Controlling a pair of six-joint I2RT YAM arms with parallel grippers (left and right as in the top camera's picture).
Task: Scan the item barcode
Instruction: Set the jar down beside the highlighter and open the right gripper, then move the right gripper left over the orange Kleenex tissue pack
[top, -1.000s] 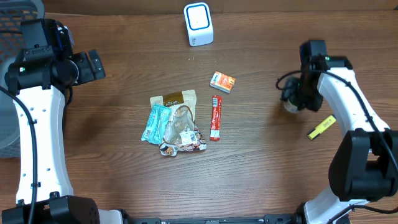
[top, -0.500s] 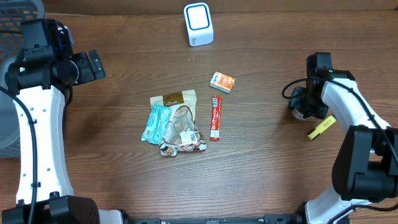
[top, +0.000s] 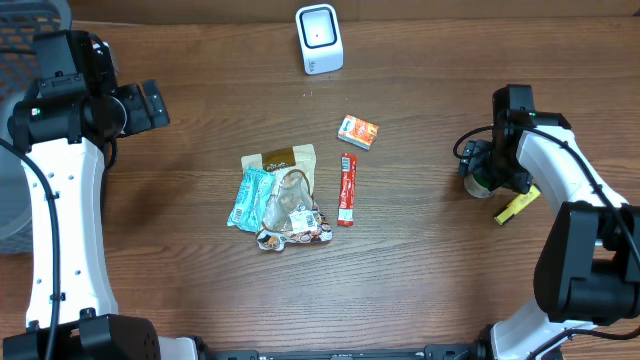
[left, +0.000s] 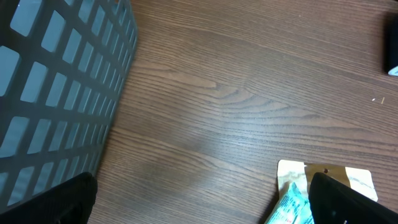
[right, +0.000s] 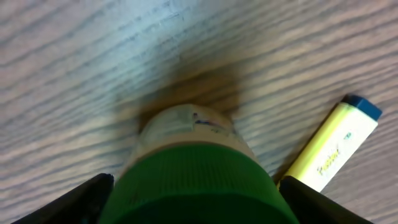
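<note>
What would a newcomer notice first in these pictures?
The heap of snack packets at the middle of the table draws the eye, with the white scanner at the far edge. On the right, a green-capped bottle stands between the fingers of the right gripper, a yellow highlighter beside it.

White arm links (top: 58, 225); black joints (top: 72, 108)

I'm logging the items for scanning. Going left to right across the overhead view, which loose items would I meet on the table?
pile of snack packets → red stick sachet → green-capped bottle → yellow highlighter
</note>
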